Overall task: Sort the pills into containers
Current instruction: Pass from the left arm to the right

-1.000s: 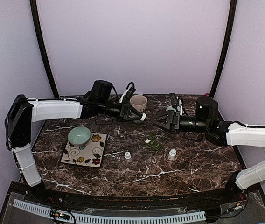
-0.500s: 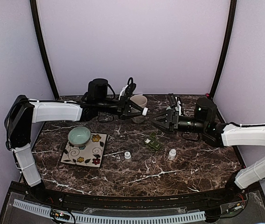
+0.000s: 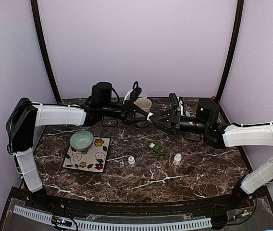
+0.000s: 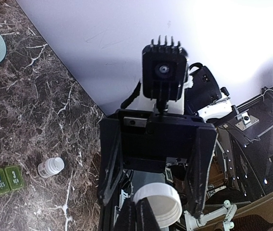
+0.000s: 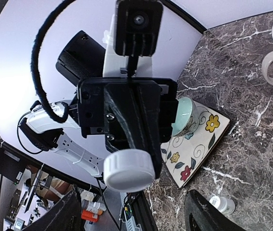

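Note:
The dark green pill box (image 3: 158,147) lies on the marble table near the middle; in the left wrist view (image 4: 2,179) its lids read TUES and WED. My left gripper (image 3: 145,117) is shut on a white bottle cap (image 4: 158,204), held in the air by its rim. The cap also shows in the right wrist view (image 5: 129,171). My right gripper (image 3: 161,119) faces it, open wide, its fingers (image 5: 206,211) either side of the cap and not touching it. Two small white bottles (image 3: 131,160) (image 3: 177,159) stand near the box. Pills are too small to make out.
A cream mug (image 3: 142,106) stands at the back behind the two grippers. A pale green bowl (image 3: 81,140) sits on a flowered square plate (image 3: 91,159) at the left. Lilac walls close the back and sides.
Both grippers have come closer together above the table. The right gripper moved left towards the cap and the left gripper moved slightly right, still holding the cap.

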You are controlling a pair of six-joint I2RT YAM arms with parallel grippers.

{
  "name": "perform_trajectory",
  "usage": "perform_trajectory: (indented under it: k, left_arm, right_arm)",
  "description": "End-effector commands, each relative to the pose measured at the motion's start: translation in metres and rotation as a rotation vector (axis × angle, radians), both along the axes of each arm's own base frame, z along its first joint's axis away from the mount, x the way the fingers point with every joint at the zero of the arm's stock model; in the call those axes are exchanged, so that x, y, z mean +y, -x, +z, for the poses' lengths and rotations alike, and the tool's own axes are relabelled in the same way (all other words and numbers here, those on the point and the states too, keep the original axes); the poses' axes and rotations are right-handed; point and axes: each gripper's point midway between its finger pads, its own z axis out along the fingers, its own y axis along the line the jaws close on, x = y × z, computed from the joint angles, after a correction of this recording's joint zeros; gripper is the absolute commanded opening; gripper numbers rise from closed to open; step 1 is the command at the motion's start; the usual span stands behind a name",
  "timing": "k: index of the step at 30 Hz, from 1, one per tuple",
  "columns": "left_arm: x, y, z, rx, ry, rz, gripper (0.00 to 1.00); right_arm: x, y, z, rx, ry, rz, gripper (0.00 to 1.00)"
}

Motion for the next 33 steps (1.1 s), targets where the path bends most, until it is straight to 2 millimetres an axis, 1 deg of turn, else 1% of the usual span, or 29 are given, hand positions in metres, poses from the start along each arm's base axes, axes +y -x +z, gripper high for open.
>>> perform_trajectory:
  k: [1,5,8,12,14,20,22,27,33]
  left_arm:
    - [-0.003,0.006,0.004,-0.003,0.014,-0.047,0.0]
    - [-0.006,0.005,0.002,0.024,0.004,-0.058,0.0]
    - [-0.007,0.005,0.003,0.046,0.004,-0.067,0.0]
    - [-0.009,0.003,0.008,0.061,0.007,-0.068,0.0]
    - [-0.01,0.003,0.01,0.071,0.008,-0.07,0.0]
    - [-0.01,0.003,0.008,0.089,0.0,-0.078,0.0]
    - [-0.01,0.004,0.005,0.099,-0.003,-0.082,0.0]
    - [-0.009,0.006,0.001,0.125,-0.005,-0.096,0.0]
    - [-0.009,0.008,0.001,0.144,-0.003,-0.107,0.0]
  right_arm:
    - [0.004,-0.008,0.024,-0.109,-0.011,0.0,0.73]
    - [0.004,-0.014,0.019,-0.175,0.085,-0.01,0.72]
    - [0.003,-0.016,0.012,-0.21,0.157,-0.014,0.72]
    - [0.001,-0.017,0.001,-0.223,0.2,-0.016,0.71]
    - [0.0,-0.017,0.0,-0.233,0.205,-0.025,0.7]
    - [-0.001,-0.016,0.005,-0.263,0.19,-0.032,0.66]
    - [-0.001,-0.015,0.008,-0.276,0.183,-0.033,0.65]
    - [-0.003,-0.014,0.01,-0.316,0.201,-0.038,0.65]
    - [-0.001,-0.01,0.014,-0.342,0.202,-0.025,0.65]
